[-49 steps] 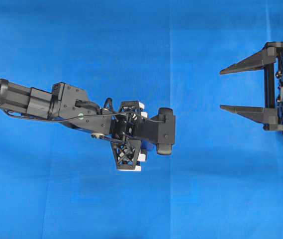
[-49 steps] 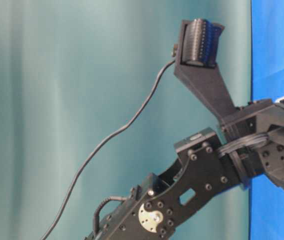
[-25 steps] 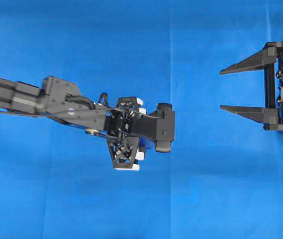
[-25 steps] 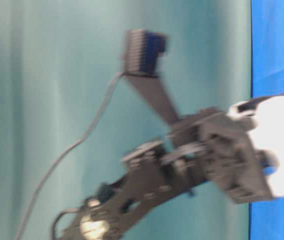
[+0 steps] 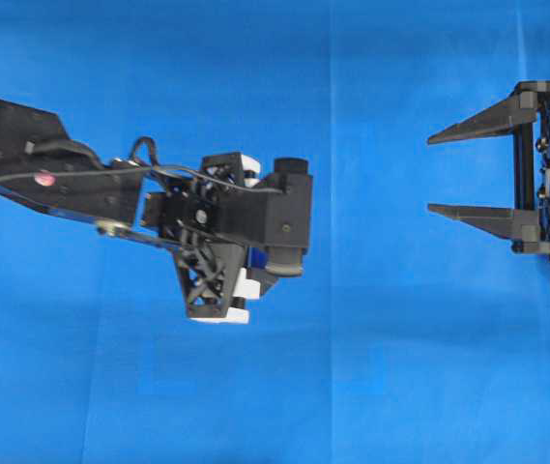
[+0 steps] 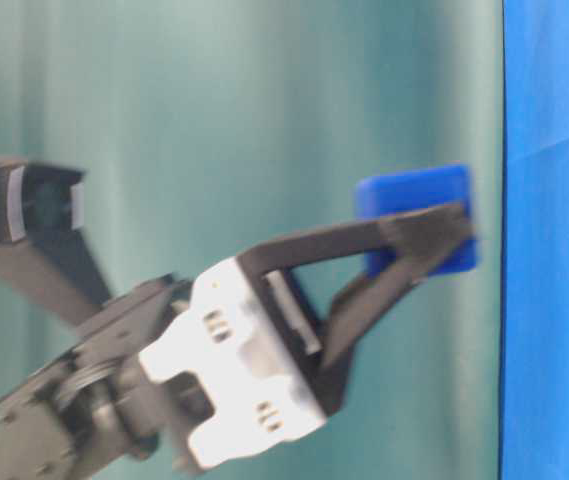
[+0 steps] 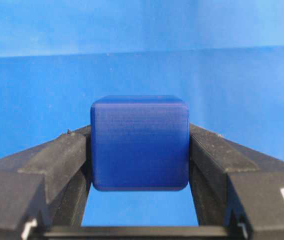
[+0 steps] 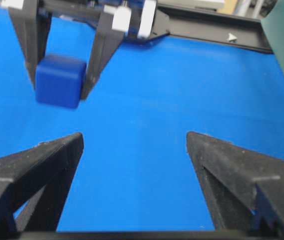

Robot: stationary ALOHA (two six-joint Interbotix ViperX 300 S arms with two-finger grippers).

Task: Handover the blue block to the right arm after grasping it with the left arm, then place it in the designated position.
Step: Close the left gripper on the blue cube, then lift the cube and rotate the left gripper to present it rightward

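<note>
1. The blue block (image 7: pixel 139 142) sits clamped between the two black fingers of the left gripper (image 7: pixel 140 165), one finger pressed against each side face.
2. In the table-level view the blue block (image 6: pixel 416 215) rides at the fingertips, lifted clear of the bright blue cloth (image 6: pixel 554 240) that covers the worktop; the view is blurred.
3. From overhead the left arm (image 5: pixel 72 179) reaches in from the left edge, its wrist hardware and camera hiding most of the block.
4. The right gripper (image 5: pixel 453 174) waits at the right side, well apart from the left one, its jaws spread wide with nothing between them.
5. In the right wrist view the right gripper (image 8: pixel 132 145) frames bare cloth (image 8: pixel 181 85), and the block (image 8: pixel 59 80) hangs in the left arm's fingers (image 8: pixel 102 50) at the upper left, opposite it.
</note>
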